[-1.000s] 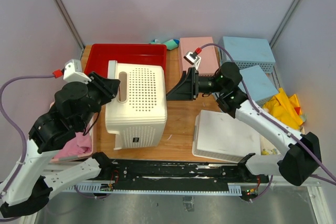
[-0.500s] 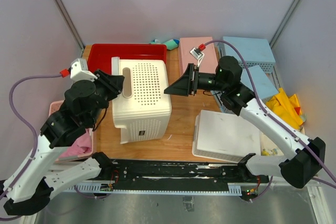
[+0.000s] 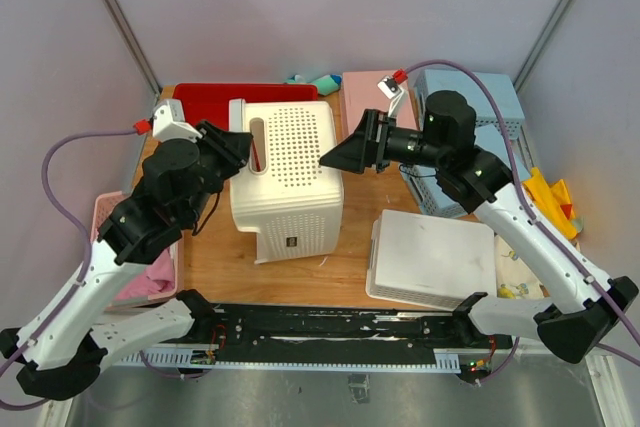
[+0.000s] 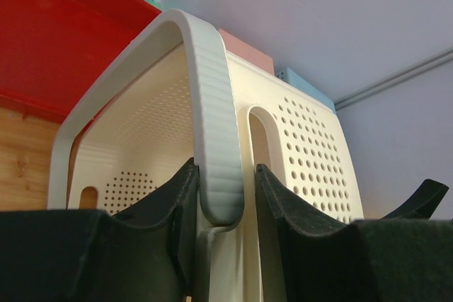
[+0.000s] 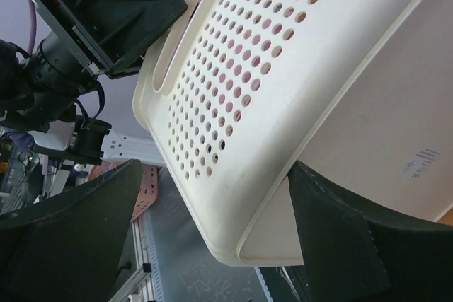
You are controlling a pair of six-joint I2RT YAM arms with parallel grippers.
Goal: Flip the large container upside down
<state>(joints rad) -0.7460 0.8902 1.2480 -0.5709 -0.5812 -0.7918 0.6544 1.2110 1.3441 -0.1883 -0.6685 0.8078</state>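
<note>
The large container (image 3: 290,172) is a deep cream basket with perforated walls, lying tipped on its side at the table's middle. Its base, with a small dark label (image 3: 292,242), faces the near edge. My left gripper (image 3: 240,142) is shut on its rim beside a handle slot. In the left wrist view the fingers (image 4: 170,203) pinch the ribbed rim (image 4: 216,139). My right gripper (image 3: 345,152) is open at the basket's right side. In the right wrist view (image 5: 212,245) the basket's bottom corner (image 5: 283,139) sits between the wide-spread fingers, and one finger (image 5: 340,238) touches the base.
A shallow red tray (image 3: 215,97) lies behind the basket. A flatter white basket (image 3: 435,257) lies upside down at the near right. A pink box (image 3: 375,97), blue boxes (image 3: 470,97) and a yellow cloth (image 3: 550,202) fill the far right. A pink basket (image 3: 130,267) sits at the left.
The basket has moved right and away from the near edge, held by the left gripper. The right gripper has followed along its right side, still open.
</note>
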